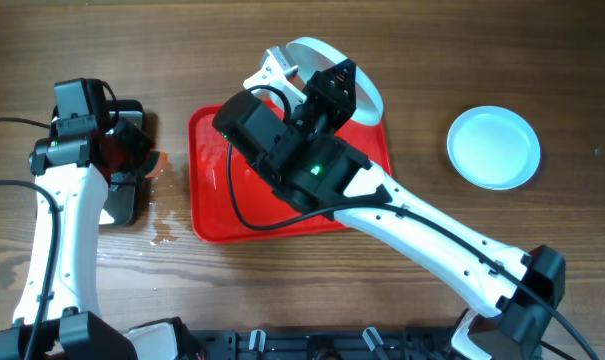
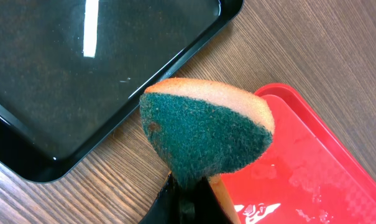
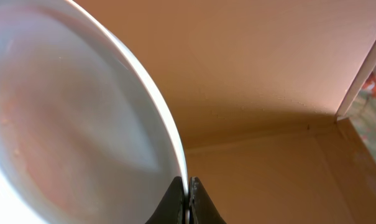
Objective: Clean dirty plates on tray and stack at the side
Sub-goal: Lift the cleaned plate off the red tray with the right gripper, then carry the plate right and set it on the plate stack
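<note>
Saw right fingers [image 3: 173, 208] clamped shut on rim of plate [image 3: 69, 124]. Plate was held tilted above upper right corner of tray [image 1: 207, 205], upper centre of overhead frame. Second plate [image 1: 494, 148] lay flat on bench [image 1: 432, 60] at right of frame, well apart from tray. Left fingers [image 2: 175, 208] gripped sponge [image 2: 206, 130], green side toward camera, over bench between black pan [image 2: 82, 81] and tray.

The left arm [image 1: 52, 230] reaches straight forward on the left, its left gripper [image 2: 188, 196] pinched tight on a sponge [image 2: 206, 130], while the right arm [image 1: 422, 225] stretches diagonally toward the far middle, its right gripper [image 3: 188, 193] clamped on a plate [image 3: 63, 112] at the rim
</note>
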`<state>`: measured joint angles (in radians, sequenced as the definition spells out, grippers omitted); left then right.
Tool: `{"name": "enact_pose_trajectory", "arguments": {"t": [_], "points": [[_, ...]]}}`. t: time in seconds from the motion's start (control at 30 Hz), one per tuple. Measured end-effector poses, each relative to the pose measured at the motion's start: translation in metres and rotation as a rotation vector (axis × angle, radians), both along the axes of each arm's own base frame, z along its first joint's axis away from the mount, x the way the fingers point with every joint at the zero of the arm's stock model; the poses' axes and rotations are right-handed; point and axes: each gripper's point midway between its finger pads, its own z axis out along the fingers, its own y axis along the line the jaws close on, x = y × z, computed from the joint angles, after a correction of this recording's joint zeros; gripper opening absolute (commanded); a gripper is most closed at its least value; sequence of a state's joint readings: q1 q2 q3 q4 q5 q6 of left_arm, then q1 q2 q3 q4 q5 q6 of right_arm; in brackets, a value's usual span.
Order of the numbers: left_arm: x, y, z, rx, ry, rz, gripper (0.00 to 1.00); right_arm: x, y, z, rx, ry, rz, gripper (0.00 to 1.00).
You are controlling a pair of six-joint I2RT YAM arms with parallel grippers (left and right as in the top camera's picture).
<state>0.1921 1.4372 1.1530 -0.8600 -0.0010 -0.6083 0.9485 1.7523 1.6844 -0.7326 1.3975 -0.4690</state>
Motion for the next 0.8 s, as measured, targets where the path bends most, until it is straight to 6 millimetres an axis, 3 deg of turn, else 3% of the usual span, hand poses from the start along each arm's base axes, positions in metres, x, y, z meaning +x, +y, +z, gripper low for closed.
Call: {"name": "enact_pose_trajectory", "arguments": {"t": [0.1,0.2,0.33,0.53,0.67,0.8], "points": [[0.000,0.000,0.000,0.000,0.000,0.000,0.04,-0.001,0.000,-0.007,0.048,0.005,0.007,0.04],[-0.001,0.000,-0.001,-0.001,0.005,0.000,0.04,-0.004,0.008,-0.036,0.140,0.122,0.074,0.04],[-0.003,-0.001,-0.001,-0.003,0.012,0.000,0.04,-0.010,0.022,-0.072,0.394,0.240,0.103,0.04],[-0.003,-0.001,-0.001,-0.001,0.013,-0.004,0.04,-0.007,0.012,-0.106,0.679,0.359,0.006,0.04],[-0.003,-0.001,-0.001,-0.001,0.013,-0.004,0.04,0.011,-0.032,-0.112,0.892,0.401,-0.135,0.04],[-0.003,-0.001,-0.001,-0.001,0.013,-0.004,0.04,0.035,-0.118,-0.099,1.118,0.332,-0.313,0.04]]}}
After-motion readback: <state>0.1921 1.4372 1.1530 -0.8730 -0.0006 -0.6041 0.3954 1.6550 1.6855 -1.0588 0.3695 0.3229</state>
